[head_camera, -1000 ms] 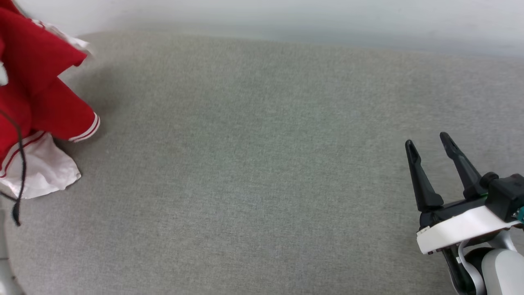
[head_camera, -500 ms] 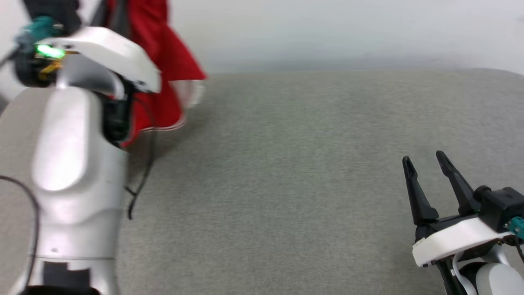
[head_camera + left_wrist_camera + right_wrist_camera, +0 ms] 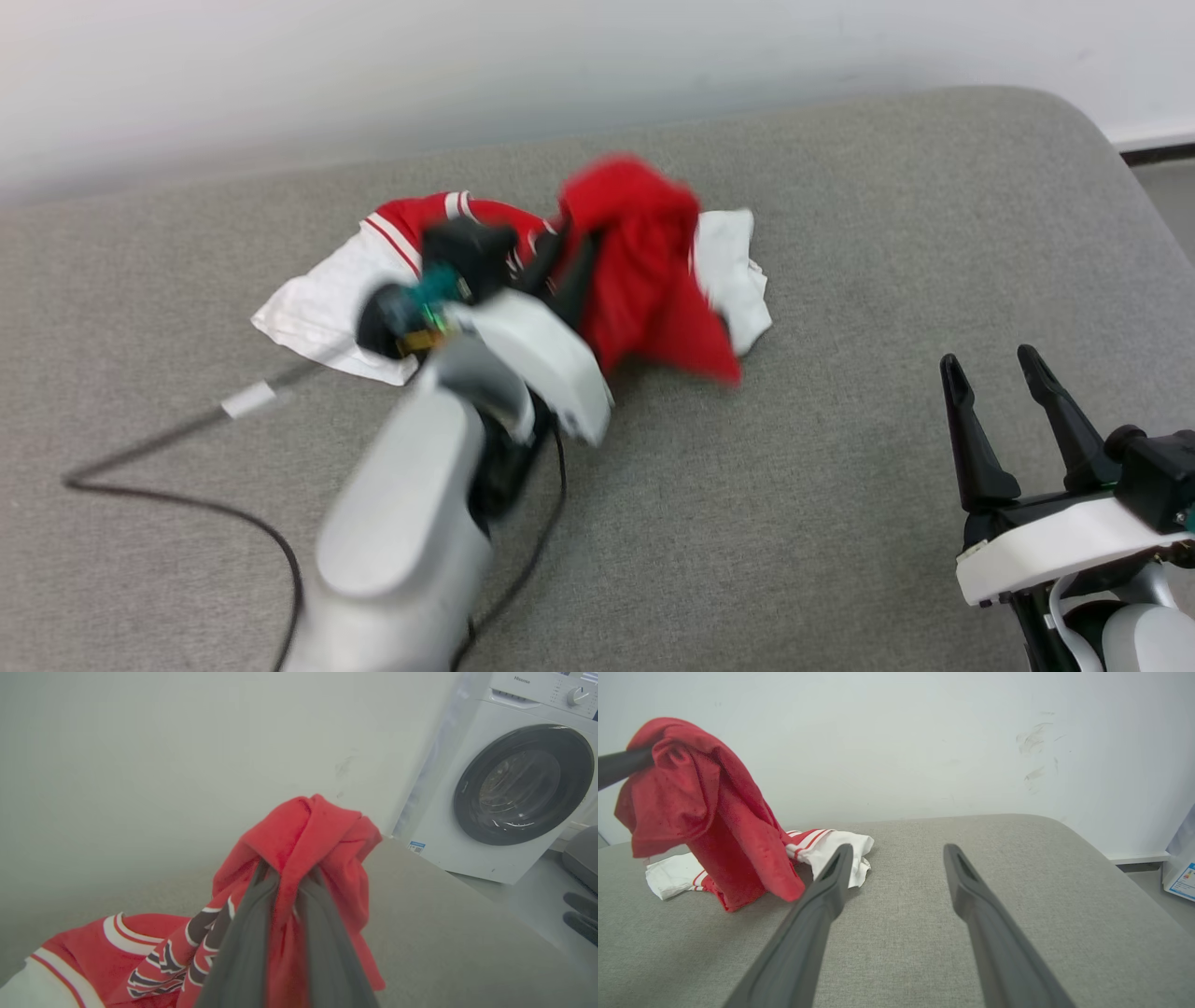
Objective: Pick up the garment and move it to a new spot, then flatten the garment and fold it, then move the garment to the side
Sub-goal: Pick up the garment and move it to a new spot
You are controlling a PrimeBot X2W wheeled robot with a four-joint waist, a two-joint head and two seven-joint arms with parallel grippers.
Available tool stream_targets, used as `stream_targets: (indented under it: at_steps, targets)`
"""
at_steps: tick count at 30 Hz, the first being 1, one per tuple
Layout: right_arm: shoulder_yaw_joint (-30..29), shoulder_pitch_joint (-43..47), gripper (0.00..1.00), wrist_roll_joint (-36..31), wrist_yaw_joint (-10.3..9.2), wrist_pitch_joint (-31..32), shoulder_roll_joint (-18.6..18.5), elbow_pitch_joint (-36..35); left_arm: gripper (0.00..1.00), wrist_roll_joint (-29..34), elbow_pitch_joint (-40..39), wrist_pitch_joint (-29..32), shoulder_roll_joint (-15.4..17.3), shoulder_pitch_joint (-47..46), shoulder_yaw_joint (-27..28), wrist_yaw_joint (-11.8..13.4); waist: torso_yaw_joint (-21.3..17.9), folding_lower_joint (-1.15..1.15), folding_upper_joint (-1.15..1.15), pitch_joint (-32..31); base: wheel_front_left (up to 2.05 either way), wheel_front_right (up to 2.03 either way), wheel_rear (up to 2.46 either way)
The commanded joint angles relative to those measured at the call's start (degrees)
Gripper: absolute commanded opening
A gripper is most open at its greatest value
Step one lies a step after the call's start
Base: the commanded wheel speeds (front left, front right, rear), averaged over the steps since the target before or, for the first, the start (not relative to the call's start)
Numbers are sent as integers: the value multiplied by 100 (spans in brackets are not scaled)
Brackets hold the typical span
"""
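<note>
- Garment [image 3: 322, 830] is pinched in the left claw [image 3: 289, 873]. Both fingers are pressed together on a bunched red fold, which wraps over the tips like a hood.
- From the pinch the cloth hangs as a crumpled red column down to the cushion [image 3: 840, 485]. In the right wrist view the column stands roughly upright, with its peak at the top and its lower end on the surface.
- The rest lies slack on the cushion below and beside the claw.
- Long axis runs left–right across the head view. A white sleeve [image 3: 313, 308] is spread to the claw's left, a second sleeve [image 3: 738, 266] lies to its right, and the red body is between them.
- Fabric: soft matte knit, heavily creased, with red-white striped trim at the sleeve edges.
- Black white-outlined lettering shows just left of the fingers in the left wrist view; not legible.
- Garment sits toward the cushion's far edge, near the wall [image 3: 597, 56].
- Cushion: grey, coarse woven texture, rounded corner at far right.
- A thin black cable [image 3: 250, 401] with a white tag on it loops over the cushion left of the left arm.
- Right claw [image 3: 990, 362]: fingers spread, nothing between them. It is at the lower right of the head view, well apart from the garment, with its tips pointing toward the wall.
- A white washer [image 3: 514, 788] with a dark round door stands beyond the cushion's end in the left wrist view.
</note>
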Motion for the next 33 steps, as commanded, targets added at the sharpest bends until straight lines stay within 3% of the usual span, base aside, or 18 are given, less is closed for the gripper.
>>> stream_targets:
  at_steps: [1,5,10,11,12,13,14,22,33]
  targets:
    - [-19,17,100,53,-2,-53,54,-5,0,-161,-53,-25,4,391,-301,39,-63,0,0,181,0,0,0]
    - [-46,-80,100,105,-2,-97,27,42,0,-377,7,63,8,917,-888,196,31,0,0,365,0,0,0]
    - [-101,-147,100,98,-2,-148,-1,117,0,-391,222,77,1,1361,-1241,368,196,0,0,431,0,0,0]
    - [-115,-157,100,97,-2,-158,-6,133,34,-374,252,48,0,1404,-1307,370,234,0,0,421,0,0,0]
    - [-130,-153,100,90,-2,-155,-11,157,87,-364,272,19,-2,1464,-1364,371,272,0,0,388,0,0,0]
    - [-130,-153,100,90,-2,-155,-11,157,87,-364,272,19,-2,1464,-1364,371,272,0,0,388,0,0,0]
    - [-134,-148,100,82,-2,-152,-21,171,100,-360,258,-39,-2,1500,-1404,377,303,0,0,361,0,0,0]
    - [-237,49,100,-4,-2,-50,-22,242,100,-190,-226,-842,1,1448,-1384,543,553,0,0,-111,0,0,0]
    - [-334,392,100,-79,-2,144,37,235,100,-383,-802,-1323,383,2037,-466,1320,637,0,0,-647,0,0,0]
